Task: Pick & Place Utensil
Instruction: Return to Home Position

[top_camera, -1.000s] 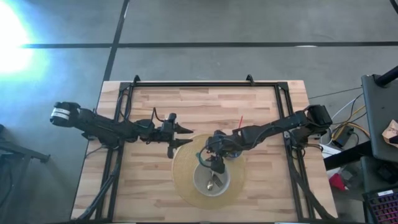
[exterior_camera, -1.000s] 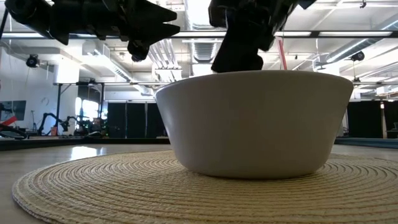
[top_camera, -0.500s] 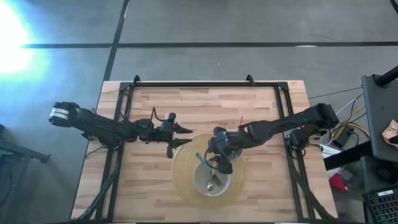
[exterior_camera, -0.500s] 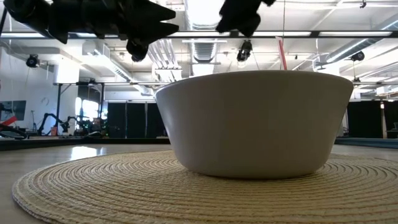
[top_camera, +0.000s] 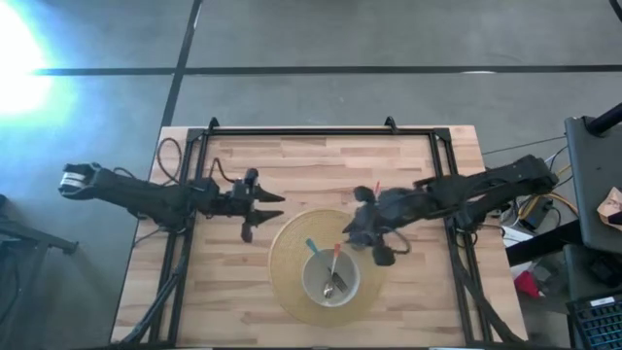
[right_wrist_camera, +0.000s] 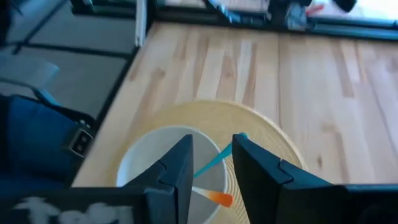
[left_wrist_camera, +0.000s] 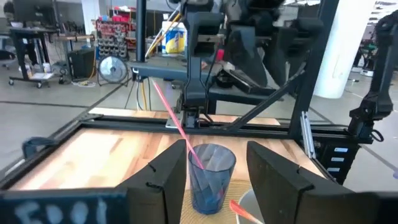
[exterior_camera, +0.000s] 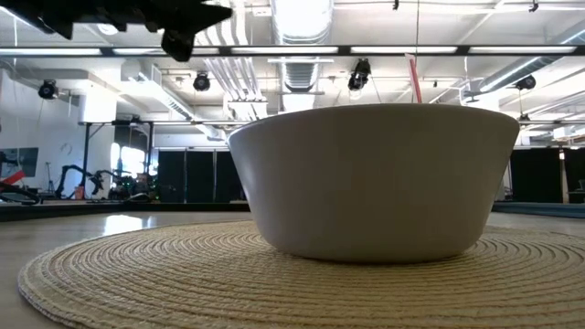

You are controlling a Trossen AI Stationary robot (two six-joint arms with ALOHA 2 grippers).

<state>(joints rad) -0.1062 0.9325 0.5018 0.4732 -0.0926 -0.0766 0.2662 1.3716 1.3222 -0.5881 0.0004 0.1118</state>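
L gripper [top_camera: 262, 207] spread, just off mat's [top_camera: 289, 255] 10 o'clock edge. R gripper [top_camera: 372, 243] spread over its 2 o'clock rim. Orange spoon [top_camera: 335, 261] and blue fork [top_camera: 313, 248] lay in white bowl [top_camera: 309, 284]. Bare wood toward 12 o'clock.

Both arms stretch in from opposite sides, elbows low, wrists well apart. The left gripper [top_camera: 264, 206] points toward the right arm, fingers spread apart. The right gripper [top_camera: 367, 233] angles downward, fingers parted.
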